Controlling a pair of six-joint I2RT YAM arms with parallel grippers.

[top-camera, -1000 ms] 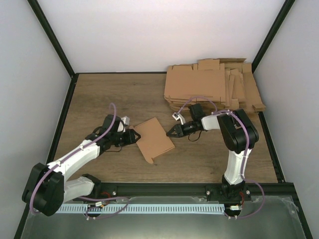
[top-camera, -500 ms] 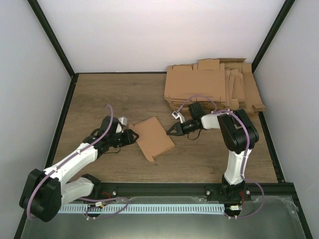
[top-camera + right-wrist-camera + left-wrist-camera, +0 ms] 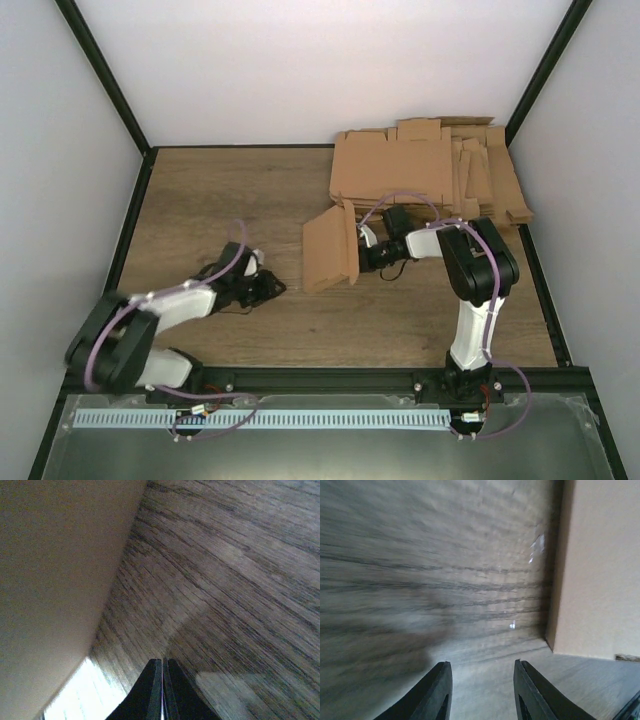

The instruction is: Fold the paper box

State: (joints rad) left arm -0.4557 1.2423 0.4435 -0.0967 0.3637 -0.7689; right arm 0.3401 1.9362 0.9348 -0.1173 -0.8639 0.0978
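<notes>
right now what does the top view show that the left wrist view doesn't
Only the top view: both whole arms, the pile of blanks at the far right, and the box propped up at the tip of the right arm. Only the left wrist: the left jaws close up, apart, nothing between them. Both: the box's brown face and the wooden table.
</notes>
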